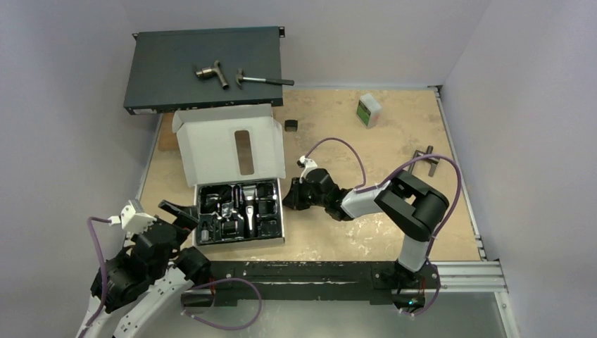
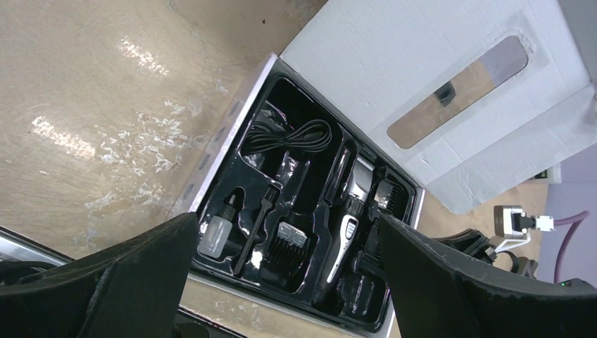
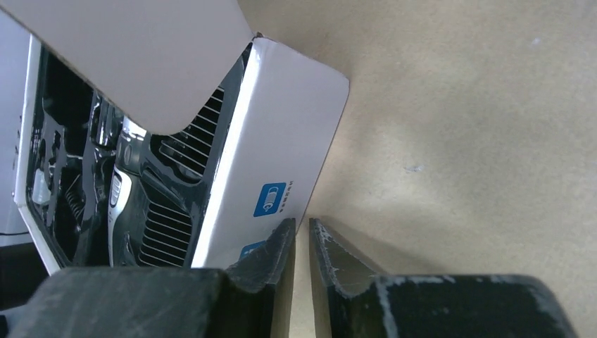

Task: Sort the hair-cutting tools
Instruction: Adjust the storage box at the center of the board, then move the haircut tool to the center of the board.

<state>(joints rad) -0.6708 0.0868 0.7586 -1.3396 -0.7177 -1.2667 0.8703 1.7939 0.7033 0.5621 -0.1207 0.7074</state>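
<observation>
Right gripper [image 3: 303,229]: jaws drawn almost together, a sliver of table [image 1: 394,134] showing between them, nothing held. It sits low, tips just beside the 3 o'clock wall of the white box [image 3: 274,155]; contact cannot be told.

Left gripper [image 2: 285,225]: jaws spread wide, empty, hovering over the box's 8 o'clock corner.

Hair clipper [image 2: 348,215] lies in a middle slot of the black tray [image 2: 248,160], with a comb attachment [image 2: 288,241] alongside and a coiled cord [image 2: 288,135] in its own compartment. Lid [image 1: 225,141] stands open at 12 o'clock. A small black piece [image 1: 291,125] lies loose on the table past the lid's right edge.

Working room lies from 1 to 4 o'clock of the box; the table's left edge runs near at 9 o'clock.
</observation>
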